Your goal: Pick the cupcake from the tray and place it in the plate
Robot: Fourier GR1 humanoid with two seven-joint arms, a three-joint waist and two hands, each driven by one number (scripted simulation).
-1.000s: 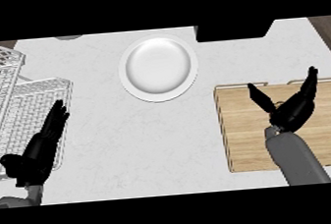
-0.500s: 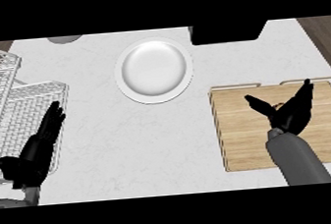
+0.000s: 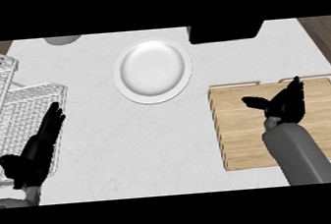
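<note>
A white plate (image 3: 153,70) lies on the counter at the middle back. At the right sits the wooden tray (image 3: 235,128), with raised rims. My right hand (image 3: 282,107) hovers over the tray's middle, open, fingers pointing away and thumb spread to the left. No cupcake shows anywhere; whatever lies under that hand is hidden. My left hand (image 3: 34,156) rests open at the lower left, fingers up, over the edge of a wire rack.
A white wire dish rack (image 3: 7,101) fills the left side. A black box-like object (image 3: 224,32) stands at the back right of the plate. A grey round thing (image 3: 62,40) peeks in at the back left.
My right hand has drifted slightly left and away from me over the tray, its fingers and thumb a little less spread. The left hand has stayed put.
</note>
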